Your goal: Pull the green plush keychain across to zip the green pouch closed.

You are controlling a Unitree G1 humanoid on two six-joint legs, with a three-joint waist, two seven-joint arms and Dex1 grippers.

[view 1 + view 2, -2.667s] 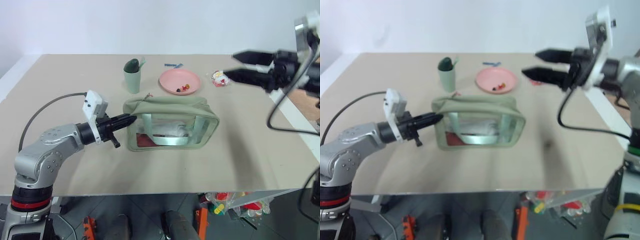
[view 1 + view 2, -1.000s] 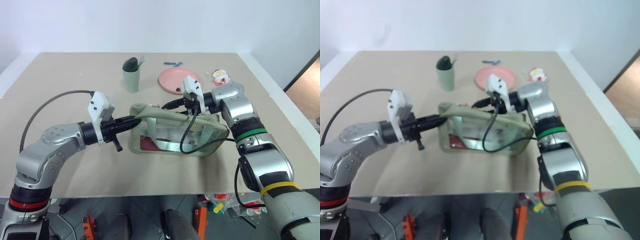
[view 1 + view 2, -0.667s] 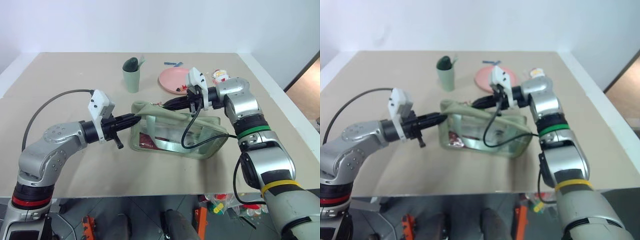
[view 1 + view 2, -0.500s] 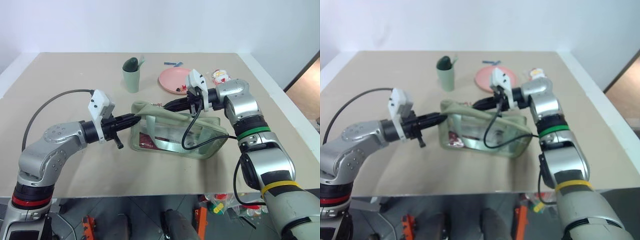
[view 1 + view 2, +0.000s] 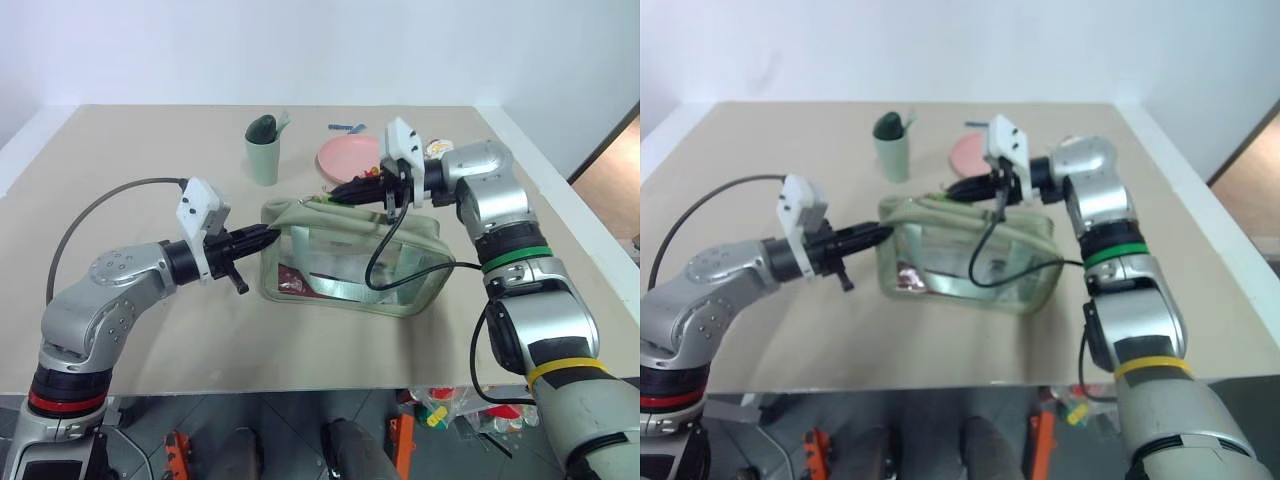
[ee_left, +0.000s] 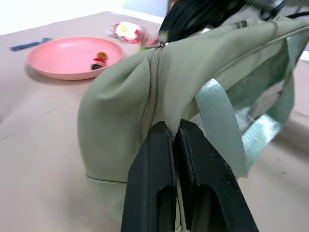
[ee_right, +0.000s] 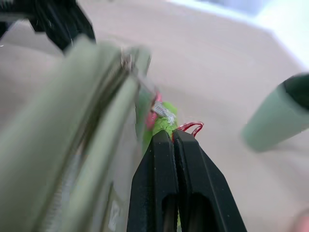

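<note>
At the tips of the right gripper (image 7: 172, 137), the green plush keychain (image 7: 162, 124) is pinched between closed black fingers, its red loop poking out beside them. A second ago this gripper sat lower on the green pouch (image 5: 350, 255); now it has lifted, and the pouch's top rises with it. The right forearm rises steeply from the lower right, fingers pointing left along the zipper. The left gripper (image 6: 170, 128) still clamps the fabric at the pouch's opposite end, its arm stretched nearly level from the left.
</note>
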